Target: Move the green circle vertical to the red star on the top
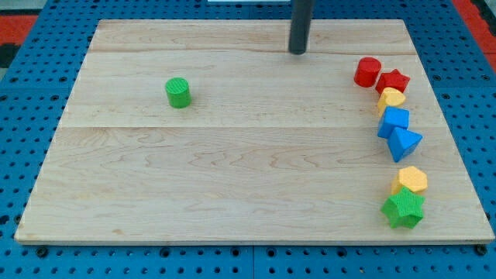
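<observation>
The green circle [178, 92] sits alone on the wooden board at the view's left, upper half. The red star [394, 80] lies at the view's right near the top, touching a red round block [368, 71] on its left and a yellow block [391, 98] below it. My tip [298, 52] rests on the board near the top edge, right of centre. It is well to the right of and slightly above the green circle, and to the left of the red blocks, touching none.
Below the yellow block along the right edge lie a blue block [394, 121], a blue triangle-like block [405, 142], a yellow hexagon [410, 180] and a green star [404, 209]. The wooden board [232, 178] lies on a blue pegboard.
</observation>
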